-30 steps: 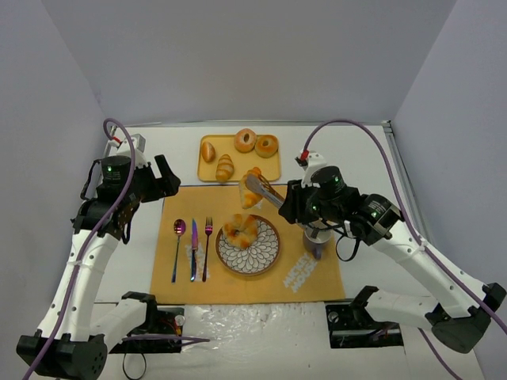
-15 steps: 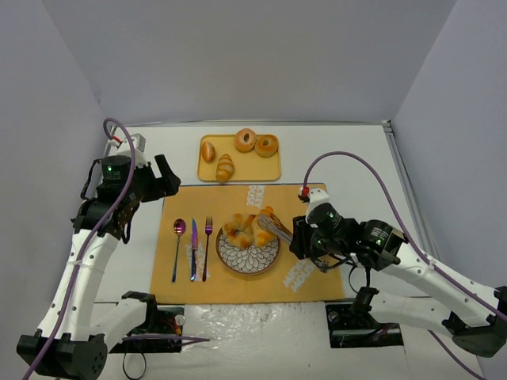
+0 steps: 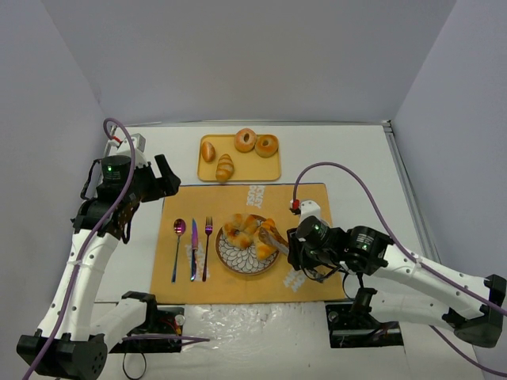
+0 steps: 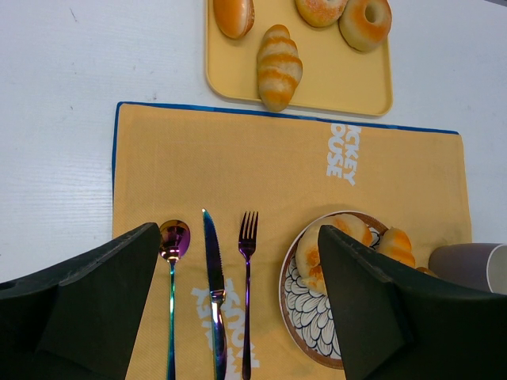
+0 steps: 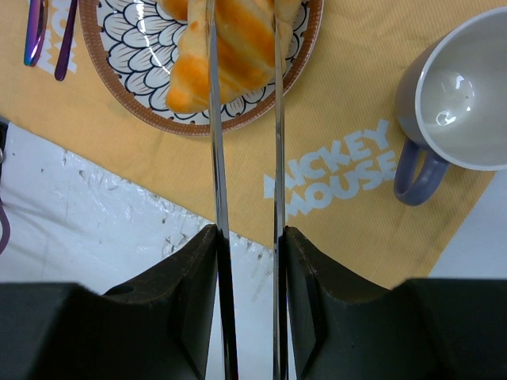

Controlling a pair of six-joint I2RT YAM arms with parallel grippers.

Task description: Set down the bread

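Note:
The bread [image 5: 238, 39], a striped golden roll, is pinched between the metal tongs [image 5: 215, 158], and my right gripper [image 5: 247, 237] is shut on those tongs. The roll hangs low over the right part of the patterned plate [image 5: 150, 103]. From above, the held bread [image 3: 268, 237] lies beside another roll [image 3: 240, 229] on the plate [image 3: 230, 265], with the right gripper [image 3: 295, 245] just right of it. My left gripper [image 4: 238, 237] hovers open and empty over the cutlery; in the top view the left gripper [image 3: 162, 180] is off the mat's far left corner.
A yellow tray [image 3: 273, 176] behind the mat carries several more breads, among them a croissant [image 3: 225, 167] and a doughnut [image 3: 245, 140]. A spoon [image 4: 173, 245], knife [image 4: 212, 277] and fork [image 4: 247, 261] lie left of the plate. A grey cup [image 5: 459, 95] stands right of it.
My right arm has carried the tongs and bread from near the tray, forward and down, to the right side of the plate. The left arm has not moved.

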